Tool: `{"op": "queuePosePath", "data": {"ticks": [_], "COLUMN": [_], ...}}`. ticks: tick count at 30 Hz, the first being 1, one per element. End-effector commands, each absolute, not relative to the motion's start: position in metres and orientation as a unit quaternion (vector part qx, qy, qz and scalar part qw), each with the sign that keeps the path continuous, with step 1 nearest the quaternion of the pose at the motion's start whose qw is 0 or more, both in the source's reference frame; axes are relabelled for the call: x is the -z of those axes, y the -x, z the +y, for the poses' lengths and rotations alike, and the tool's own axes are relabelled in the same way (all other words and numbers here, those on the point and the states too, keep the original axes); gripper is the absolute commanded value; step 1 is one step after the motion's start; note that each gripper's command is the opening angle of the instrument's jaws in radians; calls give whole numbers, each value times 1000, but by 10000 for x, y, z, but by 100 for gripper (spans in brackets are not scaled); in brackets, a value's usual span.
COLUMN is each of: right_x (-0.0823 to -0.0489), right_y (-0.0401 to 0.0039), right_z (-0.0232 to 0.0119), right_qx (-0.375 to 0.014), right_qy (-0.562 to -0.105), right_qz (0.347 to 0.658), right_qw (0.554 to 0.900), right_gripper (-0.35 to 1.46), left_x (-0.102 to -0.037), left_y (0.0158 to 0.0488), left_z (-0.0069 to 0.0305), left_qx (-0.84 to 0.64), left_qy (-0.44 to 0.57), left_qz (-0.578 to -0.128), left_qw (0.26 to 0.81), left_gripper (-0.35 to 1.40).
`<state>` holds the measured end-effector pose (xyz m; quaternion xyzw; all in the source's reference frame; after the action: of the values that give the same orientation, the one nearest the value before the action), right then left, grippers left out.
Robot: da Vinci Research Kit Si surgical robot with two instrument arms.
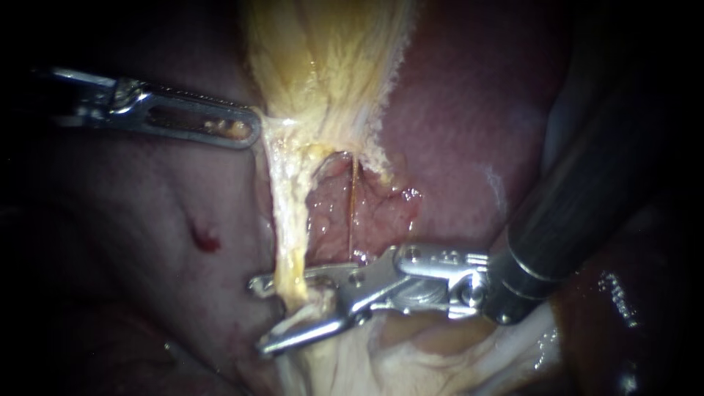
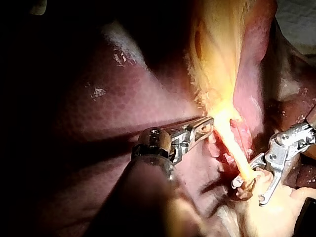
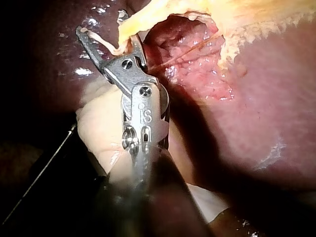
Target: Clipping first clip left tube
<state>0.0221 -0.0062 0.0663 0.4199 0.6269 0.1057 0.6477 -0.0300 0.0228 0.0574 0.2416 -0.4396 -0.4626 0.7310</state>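
While the left instrument, reaching in from the left, has its jaws clenched on the lower edge of the pale yellow gallbladder, a thin web of tissue stretches taut from its tip. Below that instrument lies dark liver, marked by a small red spot. Just to the right, the left tube runs down from the gallbladder as a yellow-white cord. Its lower end passes between the parted jaws of the right instrument, one jaw above and one below, with a clear gap showing between them and nothing gripped. Right of the cord, a much thinner reddish tube crosses a raw pink hollow in the liver. Further right the liver is smooth and maroon, and the right instrument's dark shaft slants in from the upper right. The right wrist view shows the same cord lying across the open jaws.
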Motion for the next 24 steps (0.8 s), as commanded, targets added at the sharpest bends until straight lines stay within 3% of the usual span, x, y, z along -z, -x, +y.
{"op": "queuePosePath", "data": {"ticks": [1,14,24], "right_x": [-664,-665,-667], "right_y": [-220,-220,-219], "right_z": [-62,-61,-59], "right_qx": [-106,-106,-103], "right_qy": [-420,-420,-418], "right_qz": [627,628,626], "right_qw": [648,647,650], "right_gripper": [50,48,32], "left_x": [-574,-574,-574], "left_y": [300,300,301], "left_z": [228,228,228], "left_qx": [463,463,463], "left_qy": [-242,-242,-241], "left_qz": [-440,-440,-440], "left_qw": [731,731,731], "left_gripper": [-35,-35,-35]}}
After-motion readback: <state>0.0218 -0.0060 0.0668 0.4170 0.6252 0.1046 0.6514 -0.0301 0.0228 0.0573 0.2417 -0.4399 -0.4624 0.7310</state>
